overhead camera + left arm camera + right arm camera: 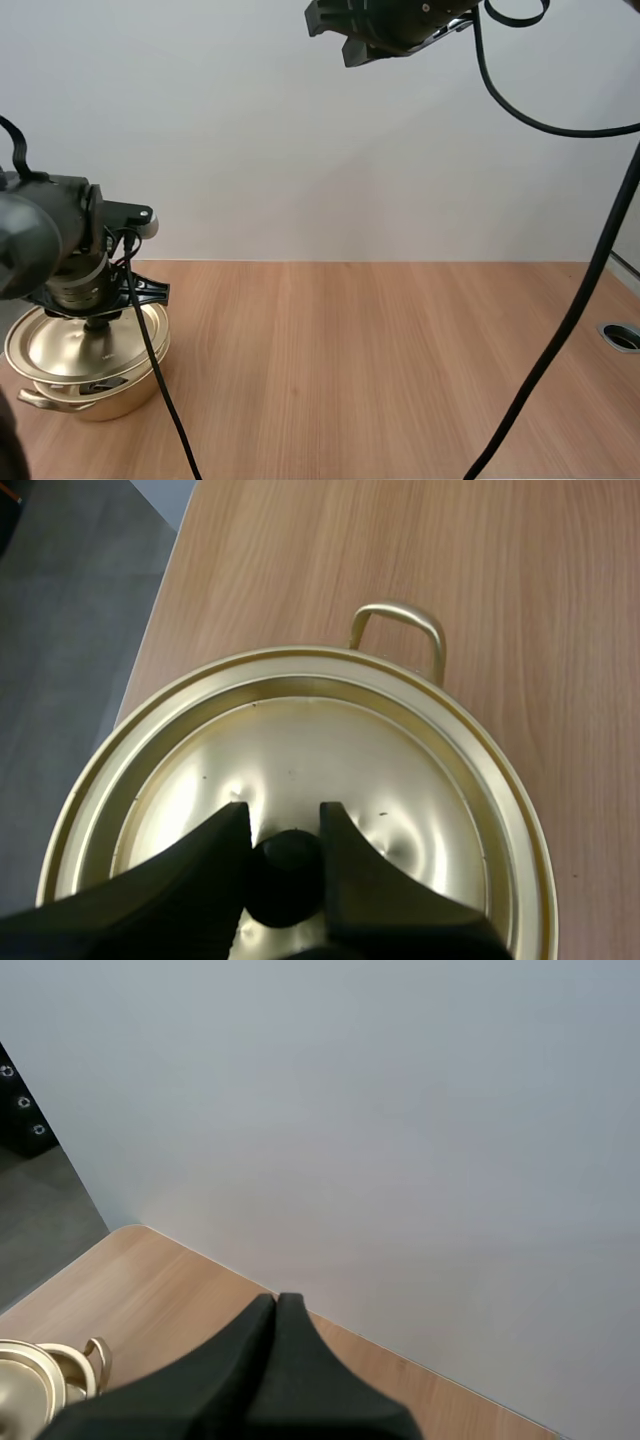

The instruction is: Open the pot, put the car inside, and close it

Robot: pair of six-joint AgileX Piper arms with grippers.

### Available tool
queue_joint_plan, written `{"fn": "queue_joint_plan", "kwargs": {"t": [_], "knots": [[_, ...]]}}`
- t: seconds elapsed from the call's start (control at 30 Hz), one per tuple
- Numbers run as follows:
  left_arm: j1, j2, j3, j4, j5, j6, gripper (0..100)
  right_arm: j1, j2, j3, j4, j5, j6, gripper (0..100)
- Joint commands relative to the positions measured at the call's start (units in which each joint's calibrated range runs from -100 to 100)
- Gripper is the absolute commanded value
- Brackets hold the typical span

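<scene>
My left gripper clamped on knob of lid | pot partly open, near-left on table | my right gripper closed empty, raised high.

A big wooden table stands in front of 1 plain wall. The table top is light brown, with long thin lines running through the wood. The wall is pale grey-white and smooth. Near the table's right edge there is 1 round hole with a grey ring. Past the table's left edge, the floor is dark grey. The light is soft and even.
</scene>
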Motion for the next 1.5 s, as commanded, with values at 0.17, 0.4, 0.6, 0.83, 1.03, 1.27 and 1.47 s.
{"fn": "queue_joint_plan", "kwargs": {"t": [0.17,0.4,0.6,0.83,1.03,1.27,1.47], "knots": [[0.02,2.72,2.18,0.46,-6.09,-0.42,0,-0.35,-0.63,0.02,-0.01,0.68,0.02,0],[0.02,6.40,2.18,0.46,-8.78,-1.19,0,-0.35,-0.63,0.02,0.09,0.59,0.02,0],[0.02,9.06,2.18,0.46,-11.02,-1.56,0,-0.35,-0.63,0.02,0.09,0.59,0.02,0],[0.02,10.77,2.44,0.55,-12.84,-1.56,0,-0.35,-0.63,0.02,0.09,0.59,0.02,0],[0.02,13.46,2.53,0.60,-13.48,-1.56,0,-0.35,-0.63,0.02,-0.02,0.59,0.02,0],[0.02,13.96,2.53,0.60,-15.06,-1.56,0,-0.35,-0.51,0.02,-0.01,0.59,0.02,0],[0.02,13.96,2.53,1.18,-15.21,-3.42,7,-0.35,-0.39,0.02,-0.01,0.59,0.02,0]]}}
